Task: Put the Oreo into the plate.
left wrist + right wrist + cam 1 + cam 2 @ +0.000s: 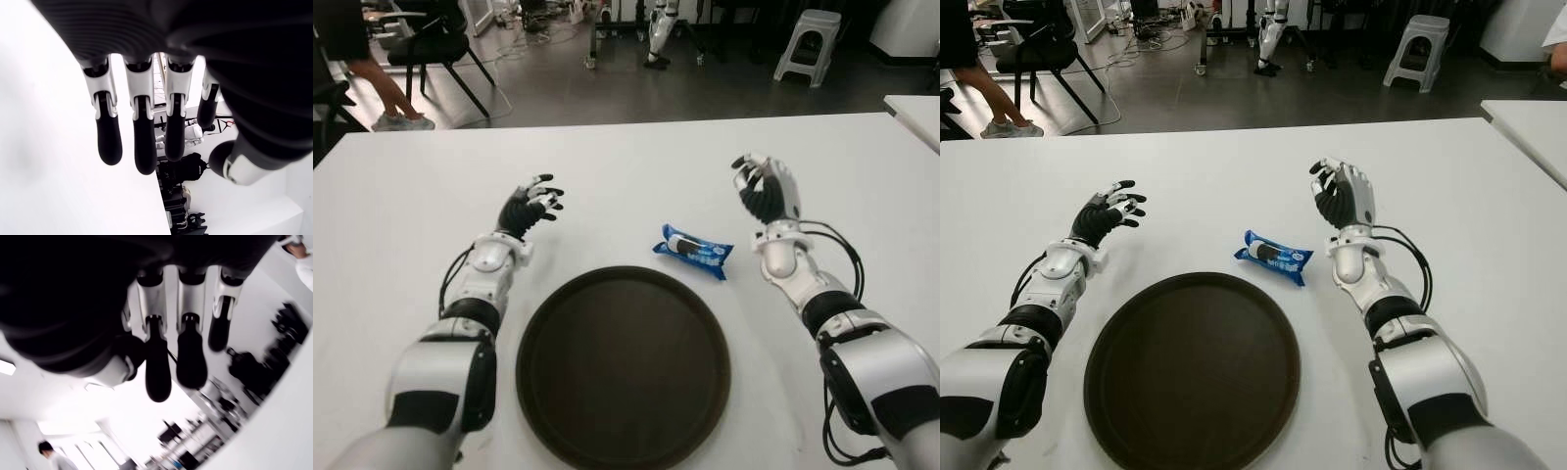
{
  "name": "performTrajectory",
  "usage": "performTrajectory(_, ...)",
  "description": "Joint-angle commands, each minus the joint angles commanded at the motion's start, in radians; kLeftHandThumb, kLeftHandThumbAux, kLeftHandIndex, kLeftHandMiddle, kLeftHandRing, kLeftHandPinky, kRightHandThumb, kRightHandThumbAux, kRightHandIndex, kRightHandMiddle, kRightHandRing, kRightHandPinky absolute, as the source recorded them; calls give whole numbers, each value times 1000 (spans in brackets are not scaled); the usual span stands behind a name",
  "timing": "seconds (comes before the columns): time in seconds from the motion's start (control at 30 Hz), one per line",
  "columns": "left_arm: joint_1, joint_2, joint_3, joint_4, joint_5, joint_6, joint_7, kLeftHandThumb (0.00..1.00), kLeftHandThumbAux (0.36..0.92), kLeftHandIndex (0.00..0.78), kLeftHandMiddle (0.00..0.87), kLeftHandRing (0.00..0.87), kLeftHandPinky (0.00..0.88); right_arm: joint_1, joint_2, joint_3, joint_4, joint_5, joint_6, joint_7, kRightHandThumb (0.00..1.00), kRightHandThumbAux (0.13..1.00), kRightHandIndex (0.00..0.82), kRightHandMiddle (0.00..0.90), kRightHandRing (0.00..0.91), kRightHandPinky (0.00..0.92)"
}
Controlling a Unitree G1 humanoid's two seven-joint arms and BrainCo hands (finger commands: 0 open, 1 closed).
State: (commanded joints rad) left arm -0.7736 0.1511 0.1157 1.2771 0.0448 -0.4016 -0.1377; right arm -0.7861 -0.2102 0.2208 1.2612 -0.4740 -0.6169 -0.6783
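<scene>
On your surface (636, 157): the plate (623, 365) lies nearest you, the Oreo pack (693, 251) just behind its right rim, between left hand (530, 208) and right hand (767, 188).

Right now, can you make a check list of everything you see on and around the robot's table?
Surface: white table, bare apart from the job's things.
Job's things: blue Oreo pack lies on the table just beyond the plate's far right rim; plate holds nothing.
Clutter: nothing seen.
Hands: left hand open, left of the Oreo; right hand open, raised to its right.
Cables: black cable along the right forearm.
Surroundings: chair, stool, a person's legs.
</scene>
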Motion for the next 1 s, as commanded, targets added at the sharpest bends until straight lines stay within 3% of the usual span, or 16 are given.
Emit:
performTrajectory(0.57, 1, 3, 0, 0, 0, 1, -2, 176, 622, 187, 315, 365, 418, 12, 7, -38, -7, 54, -91, 63, 740, 708, 439, 801, 831, 825)
performTrajectory(1.0, 4, 2, 2, -1, -3, -2, -4, 172, 619, 188, 314, 360, 410, 11, -1, -12, -17, 18, -120, 53, 710, 715, 438, 786, 797, 792)
